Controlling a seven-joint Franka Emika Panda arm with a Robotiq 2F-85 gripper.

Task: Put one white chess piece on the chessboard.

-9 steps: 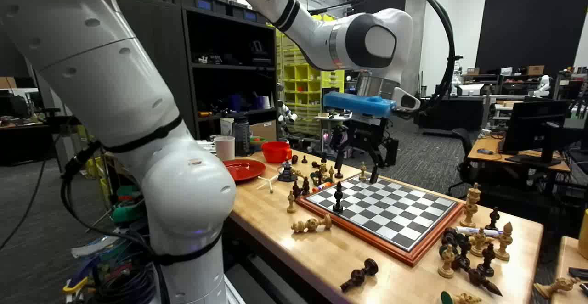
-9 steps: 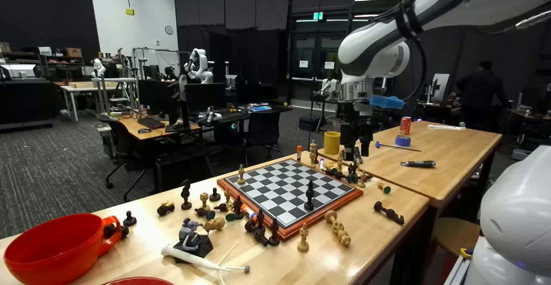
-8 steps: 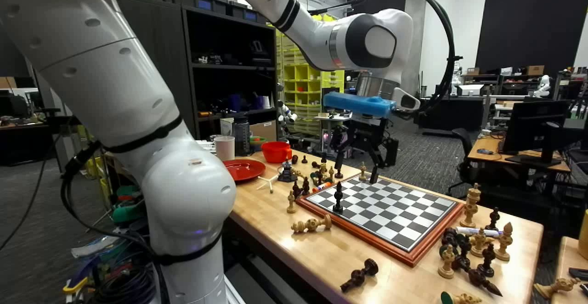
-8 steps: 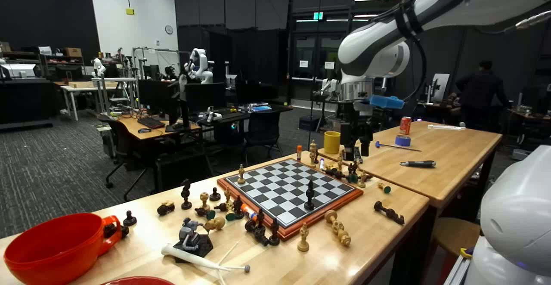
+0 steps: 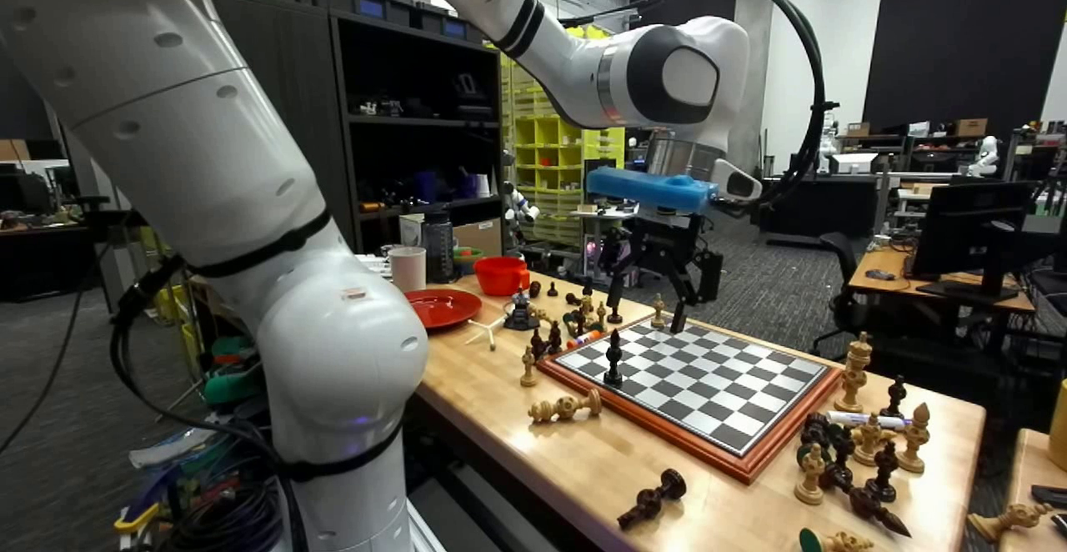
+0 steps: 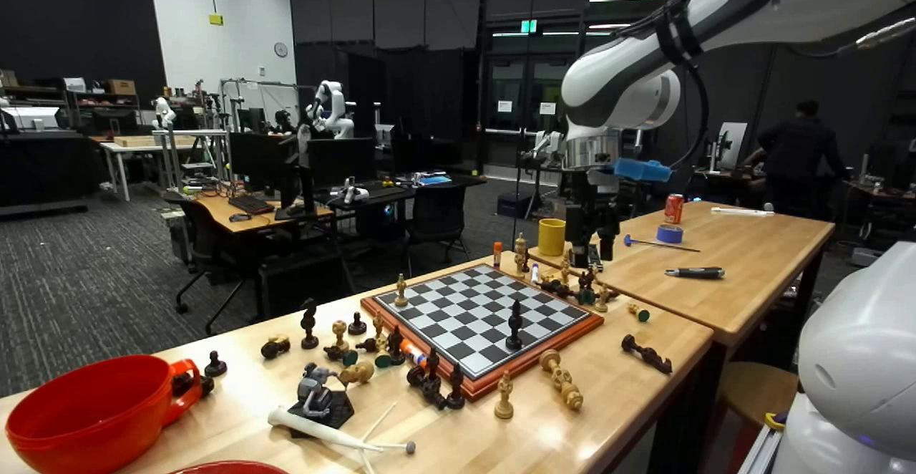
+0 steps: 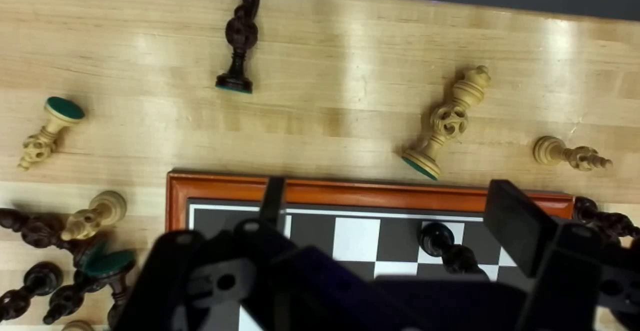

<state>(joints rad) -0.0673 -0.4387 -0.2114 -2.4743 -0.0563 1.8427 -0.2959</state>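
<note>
Robot arm hangs over a crowded table

The chessboard lies flat on the wood in its reddish-brown frame. Pointing down, the gripper has its two fingers spread well apart; in the wrist view, checks and frame show between them. A red plate and a red mug sit apart from the board. A jumble of white and dark pieces, some upright, sits beside the frame. A big white piece lies just beside the frame, and a dark piece near the table's edge, both on their sides. Another dark piece stands upright on the board. So does a white piece, at a corner of the checks. Another white piece stands on the table, near the frame.
</note>
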